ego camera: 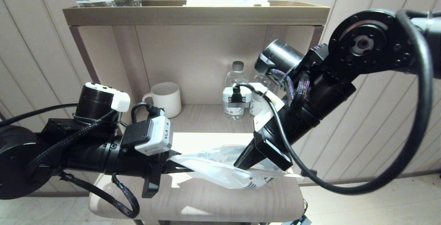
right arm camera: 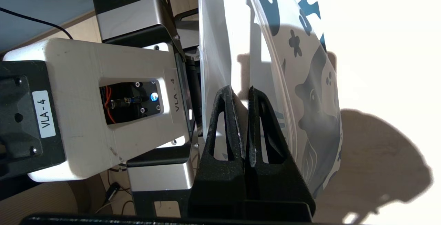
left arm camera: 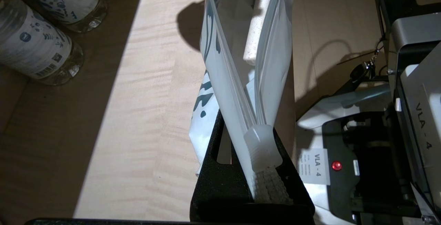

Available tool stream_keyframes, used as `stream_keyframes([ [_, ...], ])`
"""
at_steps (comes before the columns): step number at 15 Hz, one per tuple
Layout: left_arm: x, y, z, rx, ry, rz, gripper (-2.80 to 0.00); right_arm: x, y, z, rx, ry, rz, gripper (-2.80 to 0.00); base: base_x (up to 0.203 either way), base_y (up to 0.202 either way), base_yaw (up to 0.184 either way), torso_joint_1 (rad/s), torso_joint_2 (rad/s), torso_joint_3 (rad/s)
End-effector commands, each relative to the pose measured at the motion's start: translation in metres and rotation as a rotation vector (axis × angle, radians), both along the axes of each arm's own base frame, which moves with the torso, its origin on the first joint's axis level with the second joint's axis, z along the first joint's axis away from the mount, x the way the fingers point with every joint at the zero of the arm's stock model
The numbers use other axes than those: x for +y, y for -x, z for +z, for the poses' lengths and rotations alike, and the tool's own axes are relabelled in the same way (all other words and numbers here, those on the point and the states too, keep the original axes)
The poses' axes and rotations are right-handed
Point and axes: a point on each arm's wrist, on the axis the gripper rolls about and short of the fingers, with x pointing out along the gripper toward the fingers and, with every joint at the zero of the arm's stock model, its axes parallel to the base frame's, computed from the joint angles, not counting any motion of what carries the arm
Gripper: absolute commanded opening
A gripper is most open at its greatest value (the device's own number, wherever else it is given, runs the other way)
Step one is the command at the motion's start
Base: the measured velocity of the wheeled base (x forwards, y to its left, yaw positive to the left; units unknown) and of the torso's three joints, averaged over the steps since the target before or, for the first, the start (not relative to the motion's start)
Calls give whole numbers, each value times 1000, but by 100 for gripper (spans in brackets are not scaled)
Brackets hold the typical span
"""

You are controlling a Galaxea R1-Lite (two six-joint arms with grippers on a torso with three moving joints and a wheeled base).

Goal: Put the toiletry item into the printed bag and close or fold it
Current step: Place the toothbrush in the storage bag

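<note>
Both grippers are at the printed bag (ego camera: 220, 170) above the wooden shelf's (ego camera: 206, 197) front edge: left gripper (left arm camera: 256, 170) clamped on its zip end, right gripper (right arm camera: 246, 121) holding the white toiletry item in its mouth

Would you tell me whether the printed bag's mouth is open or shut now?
Open: in the left wrist view the printed bag's two rim strips spread apart, meeting only at the left gripper.

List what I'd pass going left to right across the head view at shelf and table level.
Left tool clamped on the bag's end → white mug → printed bag → clear water bottle → right tool holding the white toiletry item in the bag's mouth.
</note>
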Motion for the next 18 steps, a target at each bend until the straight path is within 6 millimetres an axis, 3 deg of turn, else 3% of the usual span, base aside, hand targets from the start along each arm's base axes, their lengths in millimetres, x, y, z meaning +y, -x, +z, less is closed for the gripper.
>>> stream_keyframes([
  [1,0,1,-1,0,0,-6,-280,-1,1,1,6,-4,5,-280,0,0,0,0,0,0],
  [6,1,3,-3,19,3,-31,-280,-3,5,-1,73,-15,33,-280,0,0,0,0,0,0],
  [18,0,3,-2,20,3,-30,-280,-1,2,-1,54,-30,25,-280,0,0,0,0,0,0],
])
